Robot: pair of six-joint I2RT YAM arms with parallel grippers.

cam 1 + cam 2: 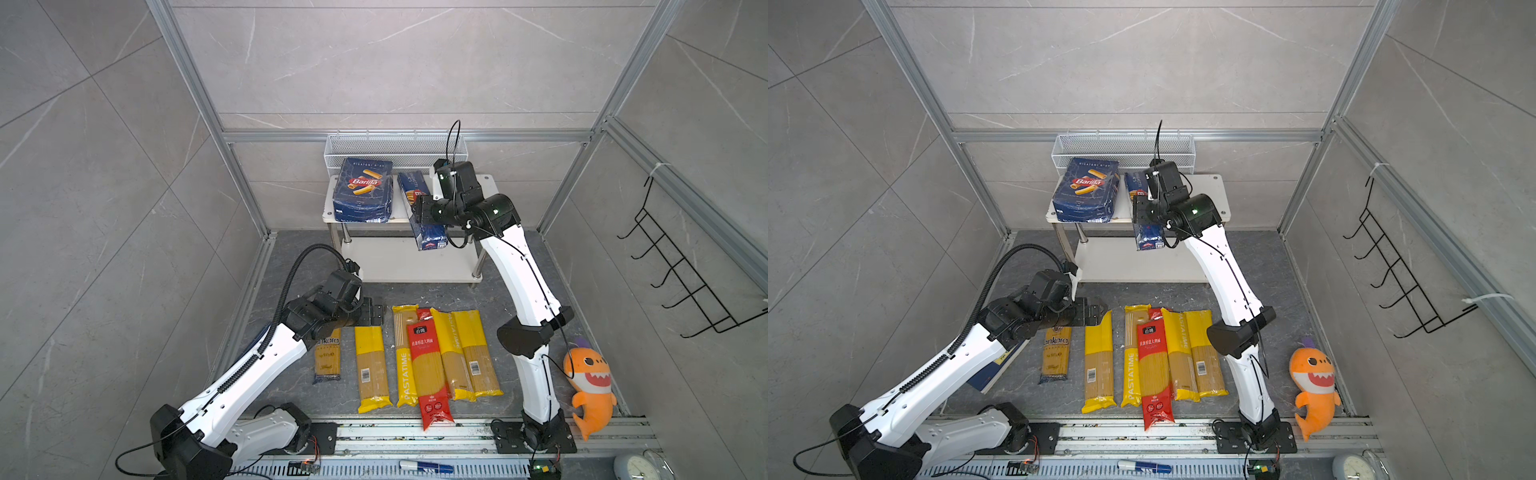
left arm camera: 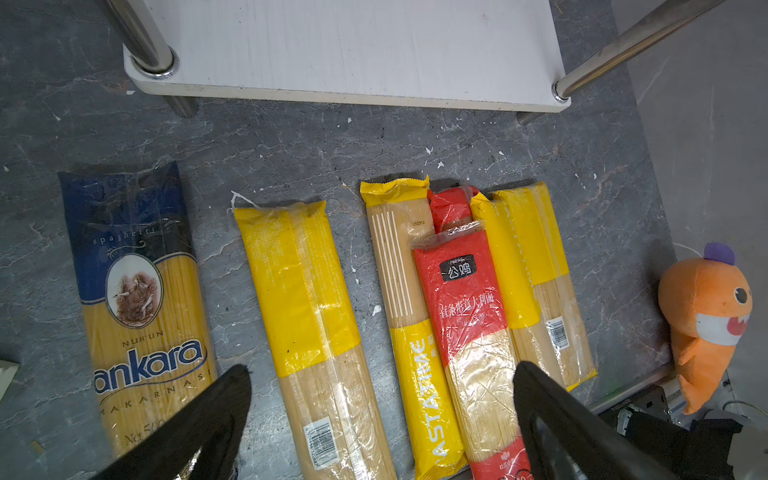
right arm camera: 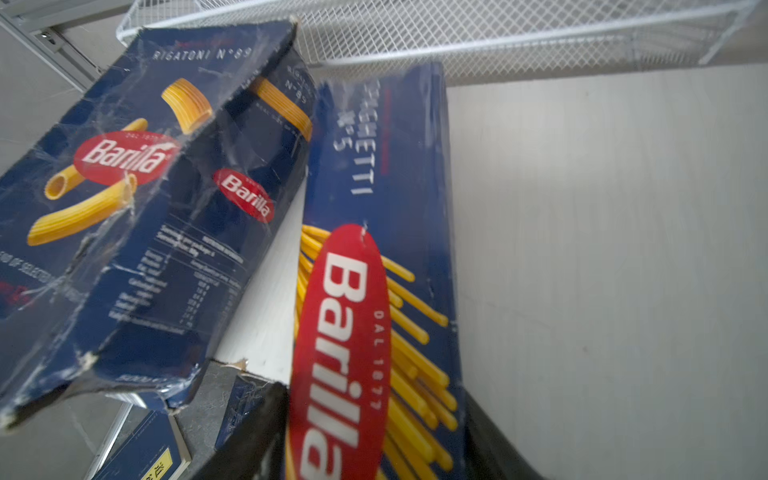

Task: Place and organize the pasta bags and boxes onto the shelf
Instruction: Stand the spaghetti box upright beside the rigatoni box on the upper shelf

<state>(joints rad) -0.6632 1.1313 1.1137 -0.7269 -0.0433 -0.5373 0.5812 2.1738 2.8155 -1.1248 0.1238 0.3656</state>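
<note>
- Right end effector point(image 3: 374, 395) straddles the spaghetti box point(image 3: 395, 166) across its width, with one finger along each long side. Whether the pads clamp the box or stand just clear of it cannot be told.
- Location: the spaghetti box lies on the top board of the shelf point(image 1: 484, 185), just beside the rigatoni box point(image 1: 363, 191). Its long axis runs front to back, and its near end overhangs the front edge on the right arm's side.
- Governing relation: the box extends away from the right end effector toward the mesh basket point(image 3: 498, 37). In judgement, a push along that axis would seat it fully, while a careless withdrawal could drag it off the edge. The right arm is the nearer arm.
- Left end effector point(image 2: 382, 372) is spread wide and empty. It hangs above the spaghetti bags point(image 2: 303, 291) on the worktop point(image 2: 291, 141), whose long axes point toward the shelf.
- Concealed: in both top views the right end effector covers the box's mid-section. A lower red bag point(image 2: 451, 203) shows only one end beneath the upper red bag point(image 2: 461, 299). Contact between the two boxes at their far corners is unclear.
</note>
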